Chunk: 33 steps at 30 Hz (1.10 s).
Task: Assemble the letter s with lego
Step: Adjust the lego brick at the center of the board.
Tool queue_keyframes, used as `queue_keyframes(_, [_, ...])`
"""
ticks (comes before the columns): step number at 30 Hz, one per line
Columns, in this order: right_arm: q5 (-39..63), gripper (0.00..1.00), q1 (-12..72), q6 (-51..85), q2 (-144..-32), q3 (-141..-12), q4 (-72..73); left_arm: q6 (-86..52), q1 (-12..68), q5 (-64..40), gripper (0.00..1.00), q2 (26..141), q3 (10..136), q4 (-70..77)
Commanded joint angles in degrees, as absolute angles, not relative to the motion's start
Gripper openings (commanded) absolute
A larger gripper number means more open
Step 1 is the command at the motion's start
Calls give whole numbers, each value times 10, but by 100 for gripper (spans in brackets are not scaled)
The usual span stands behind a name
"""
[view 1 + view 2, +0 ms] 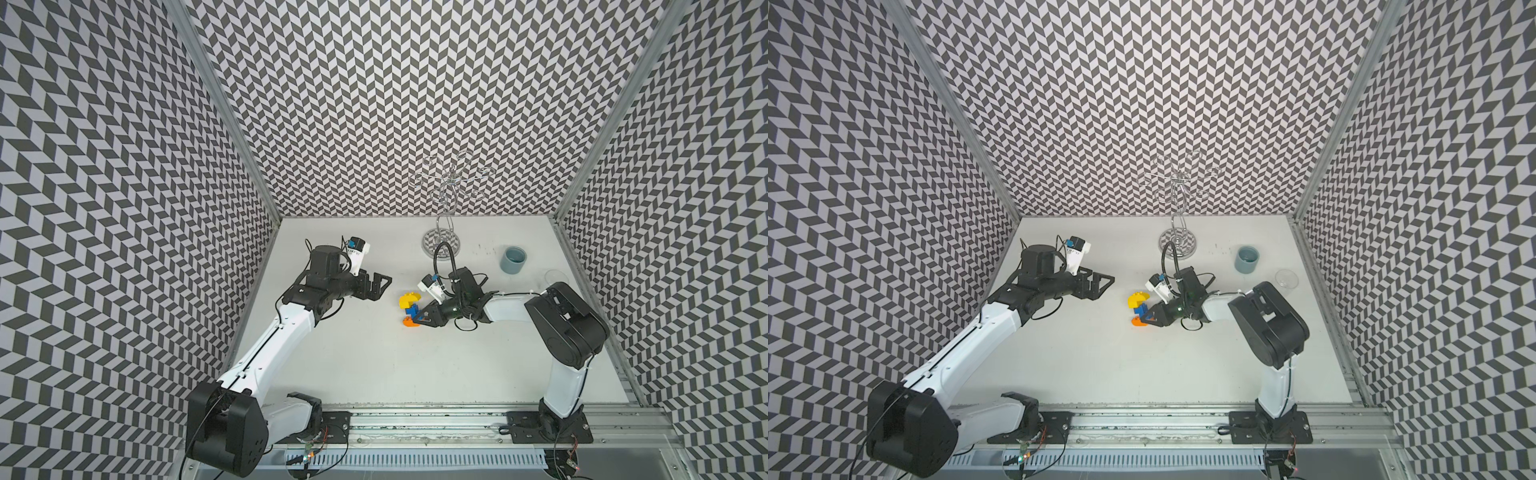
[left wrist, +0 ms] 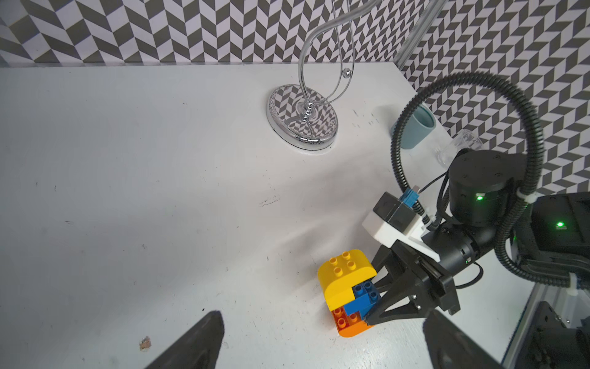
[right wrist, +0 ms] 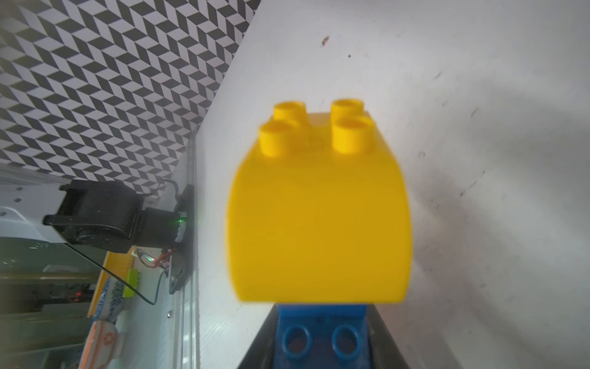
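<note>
The lego is joined into one small zigzag figure, the letter s, on the white table near its middle. A rounded yellow brick is at one end, a blue brick in the middle and an orange brick at the other end. My right gripper is shut on the blue brick, with a dark finger on each side of it. The yellow brick stands in the middle of the right wrist view. My left gripper hangs open and empty to the left of the figure, apart from it.
A chrome wire stand rises at the back of the table. A grey-blue cup stands at the back right, with a clear glass to the right of it near the right wall. Patterned walls close in three sides.
</note>
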<state>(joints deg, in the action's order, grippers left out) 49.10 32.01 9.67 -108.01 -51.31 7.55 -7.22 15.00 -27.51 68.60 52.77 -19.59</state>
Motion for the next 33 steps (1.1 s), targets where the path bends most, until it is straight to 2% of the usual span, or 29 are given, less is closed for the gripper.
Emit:
queue_keyframes(1, [532,18,318,162,-1071,-516,42,-103,143,-292,99,667,523,-187])
queue_keyframes(17, [571,19,306,262,-1120,-517,64,-92,142,-291,99,650,519,-210])
queue_keyframes(33, [586,27,292,304,-1150,-513,92,-65,142,-283,99,659,523,-220])
